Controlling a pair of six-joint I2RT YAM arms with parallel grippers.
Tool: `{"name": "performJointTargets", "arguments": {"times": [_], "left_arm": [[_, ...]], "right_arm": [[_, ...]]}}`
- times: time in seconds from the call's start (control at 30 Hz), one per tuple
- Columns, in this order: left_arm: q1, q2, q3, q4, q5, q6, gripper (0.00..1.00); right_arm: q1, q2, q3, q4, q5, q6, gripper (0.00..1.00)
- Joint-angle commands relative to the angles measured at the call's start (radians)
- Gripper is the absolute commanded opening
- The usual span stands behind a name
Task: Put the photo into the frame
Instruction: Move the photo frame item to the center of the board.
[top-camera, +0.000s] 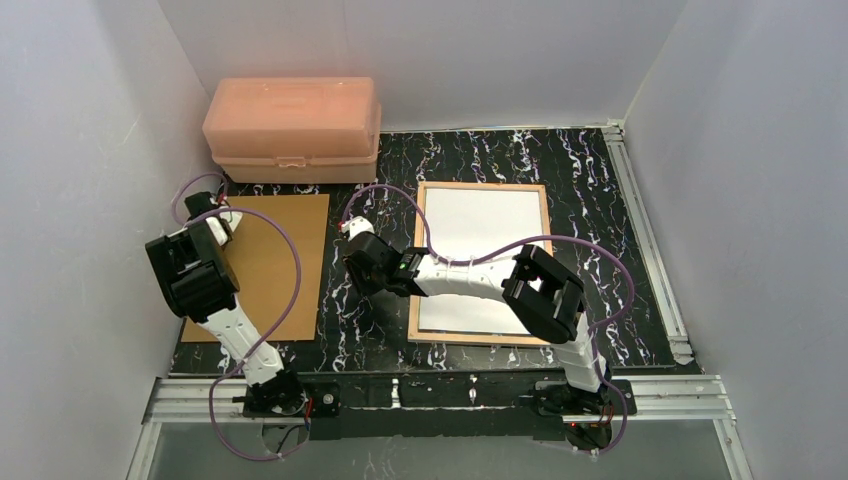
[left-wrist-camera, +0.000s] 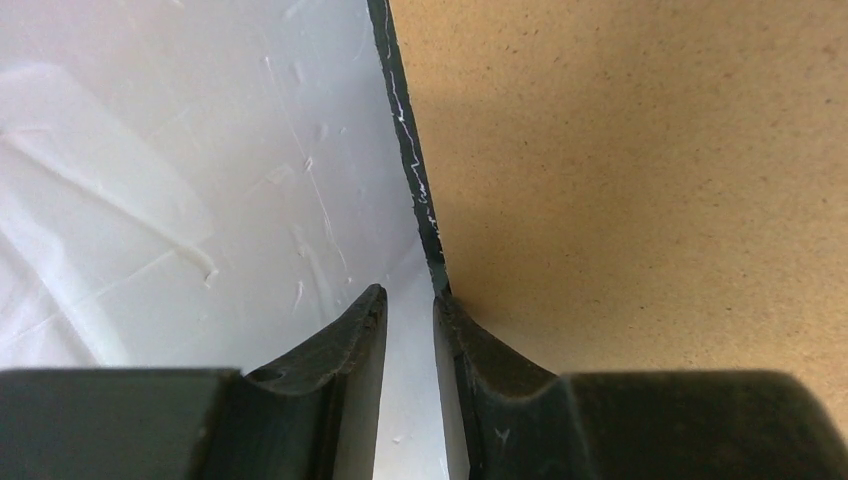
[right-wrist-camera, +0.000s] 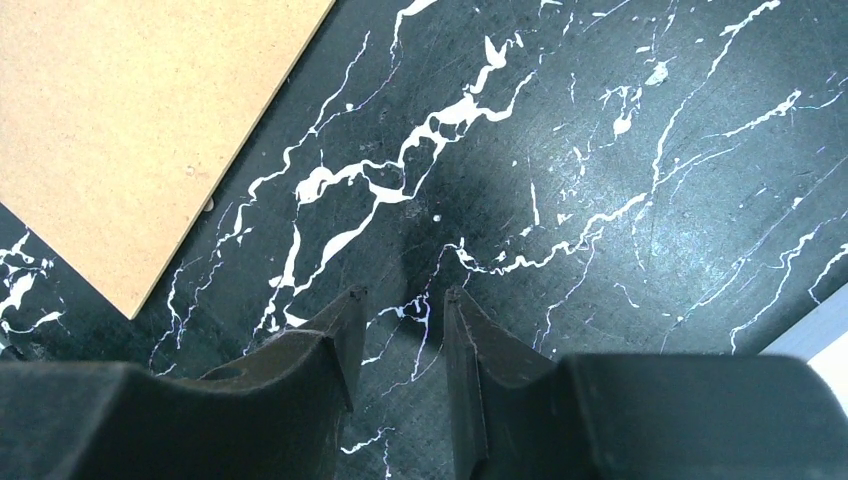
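Observation:
The frame (top-camera: 482, 186) lies flat on the right half of the mat with its tan wood edge up. Inside it rests the photo (top-camera: 480, 225), plain white side up; the right arm and a cable cross its near part. My right gripper (top-camera: 355, 278) hovers over the black mat left of the frame. Seen from the right wrist, that gripper (right-wrist-camera: 403, 297) is open with only mat between its fingers. My left gripper (top-camera: 222, 215) is at the far left edge of the brown board. From the left wrist, this gripper (left-wrist-camera: 410, 300) is narrowly open and holds nothing.
A brown backing board (top-camera: 270, 260) lies on the left; its edge (left-wrist-camera: 650, 180) runs right beside the white side wall (left-wrist-camera: 180, 180). Its near corner (right-wrist-camera: 130, 120) shows by the right gripper. A pink plastic box (top-camera: 292, 125) stands at the back left. White walls enclose the marbled mat (right-wrist-camera: 600, 200).

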Motion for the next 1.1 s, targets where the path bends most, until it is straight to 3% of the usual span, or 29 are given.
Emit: {"name": "performJointTargets", "arguments": {"times": [0.0, 0.2, 0.47, 0.63, 0.97, 1.07], "left_arm": [[0.0, 0.002, -0.019, -0.165, 0.116, -0.069, 0.24], [-0.007, -0.02, -0.025, -0.258, 0.208, -0.116, 0.24], [-0.046, -0.1, -0.089, -0.379, 0.326, -0.156, 0.23], [-0.05, -0.131, -0.078, -0.443, 0.379, -0.164, 0.23], [-0.041, -0.107, -0.018, -0.475, 0.353, -0.211, 0.21], [-0.004, -0.089, 0.068, -0.539, 0.379, -0.253, 0.21]], "right_arm": [[0.001, -0.063, -0.014, 0.026, 0.026, 0.003, 0.42], [0.001, -0.071, -0.032, 0.024, 0.043, 0.009, 0.42], [-0.046, -0.049, -0.058, 0.062, -0.02, 0.106, 0.71], [-0.059, 0.026, 0.038, 0.063, -0.038, 0.148, 0.82], [-0.061, 0.203, 0.245, -0.066, 0.037, 0.224, 0.87], [-0.065, 0.235, 0.289, -0.094, 0.057, 0.234, 0.87]]}}
